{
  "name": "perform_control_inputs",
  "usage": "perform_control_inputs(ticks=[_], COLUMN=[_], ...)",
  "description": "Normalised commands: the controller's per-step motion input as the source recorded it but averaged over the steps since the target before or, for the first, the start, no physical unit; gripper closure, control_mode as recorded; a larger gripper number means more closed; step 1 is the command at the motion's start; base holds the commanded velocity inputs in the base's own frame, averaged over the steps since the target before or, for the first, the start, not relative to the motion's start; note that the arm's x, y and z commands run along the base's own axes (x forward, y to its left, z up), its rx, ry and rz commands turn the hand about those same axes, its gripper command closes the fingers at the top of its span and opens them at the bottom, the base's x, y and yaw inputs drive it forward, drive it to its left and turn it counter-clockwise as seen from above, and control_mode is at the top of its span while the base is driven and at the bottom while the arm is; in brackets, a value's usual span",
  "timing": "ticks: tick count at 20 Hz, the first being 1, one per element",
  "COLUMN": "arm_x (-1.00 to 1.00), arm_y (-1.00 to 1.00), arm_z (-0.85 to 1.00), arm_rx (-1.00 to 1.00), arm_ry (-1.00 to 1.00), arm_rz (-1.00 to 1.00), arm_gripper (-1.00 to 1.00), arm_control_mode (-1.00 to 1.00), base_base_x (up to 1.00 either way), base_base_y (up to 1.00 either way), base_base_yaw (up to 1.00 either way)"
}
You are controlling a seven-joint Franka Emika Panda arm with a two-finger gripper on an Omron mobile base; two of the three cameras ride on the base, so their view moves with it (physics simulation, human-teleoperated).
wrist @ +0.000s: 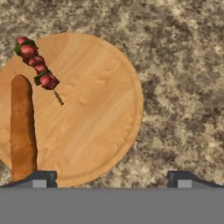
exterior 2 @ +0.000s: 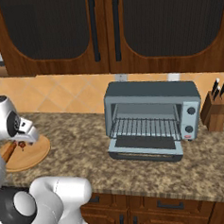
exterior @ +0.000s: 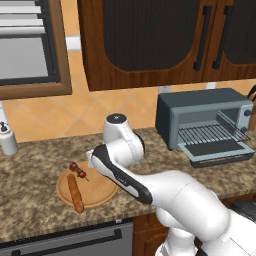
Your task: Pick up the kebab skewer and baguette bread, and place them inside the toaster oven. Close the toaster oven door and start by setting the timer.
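The kebab skewer (wrist: 37,68) lies on a round wooden plate (wrist: 96,113), near its upper left rim in the hand view. Beside it lies the baguette bread (wrist: 22,127), along the plate's left side. My gripper (wrist: 112,180) hovers above the plate, open, with nothing between its fingers. From the left base view the skewer (exterior: 78,171) and baguette (exterior: 76,194) rest on the plate (exterior: 100,192), left of my arm. The toaster oven (exterior: 202,107) stands at the right on the counter, its door (exterior: 220,152) dropped open and the wire rack bare. The oven (exterior 2: 150,92) and its door (exterior 2: 145,147) face the right base view.
A wooden knife block (exterior 2: 217,109) stands right of the oven. A white dispenser bottle (exterior: 7,137) sits at the counter's far left. Dark wood cabinets hang above the oven. The speckled counter (exterior: 30,190) runs between plate and oven, with its front edge close to the plate.
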Motion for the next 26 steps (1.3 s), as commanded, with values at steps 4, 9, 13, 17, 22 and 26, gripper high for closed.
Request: perform_control_inputs(ticks=[4,9,13,17,22,26], arm_x=[0.0,-0.02,0.0,0.0,0.01,0.1], arm_y=[0.69,0.63,0.51,0.48,0.22,0.12], arm_z=[-0.22,-0.1,-0.11,-0.27,-0.25,-0.38], arm_rx=[0.0,0.0,0.0,0.0,0.0,0.0], arm_ry=[-0.01,0.0,0.02,0.0,0.0,0.0], arm_rz=[0.0,0.01,0.01,0.01,0.0,0.0], arm_gripper=[-1.0,-1.0,-1.0,-1.0,-1.0,-1.0], arm_control_mode=[-1.0,-1.0,-1.0,-1.0,-1.0,-1.0], base_base_x=[0.0,0.0,0.0,0.0,0.0,0.0], base_base_y=[0.0,0.0,0.0,0.0,0.0,0.0], base_base_yaw=[0.0,0.0,0.0,0.0,0.0,0.0])
